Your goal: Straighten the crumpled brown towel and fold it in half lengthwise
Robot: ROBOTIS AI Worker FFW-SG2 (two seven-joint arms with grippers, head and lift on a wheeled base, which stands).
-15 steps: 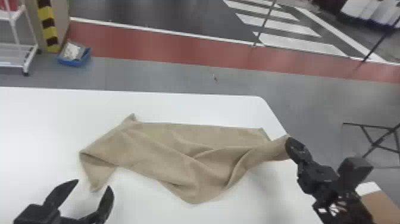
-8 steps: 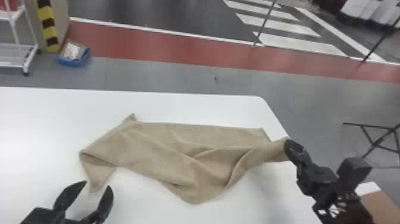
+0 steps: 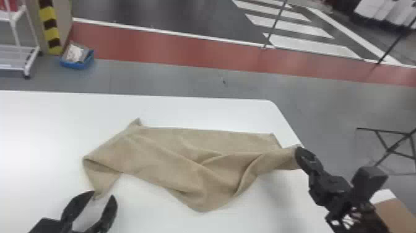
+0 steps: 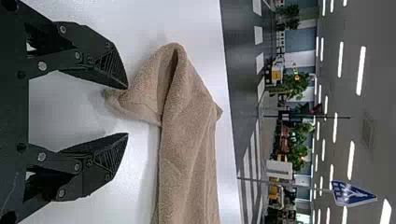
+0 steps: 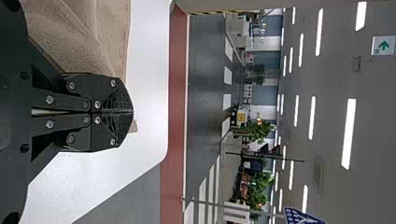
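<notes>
The brown towel lies creased across the white table, its near-left corner folded into a hanging-out flap. Beside that flap's tip is my left gripper, its fingers spread apart. In the left wrist view, the left gripper stands open, with the tip of the towel just at its upper finger. At the towel's right end, my right gripper holds a corner slightly raised. The right wrist view has the right gripper closed on the towel, a small bit poking out past the fingertips.
The white table has its rounded far-right corner just beyond the towel's right end. On the floor past it are a blue bin and a white rack. A black metal stand is off to the right.
My left gripper has lowered a little and begun to close beside the tip of the towel's flap. The right gripper and towel have barely moved.
</notes>
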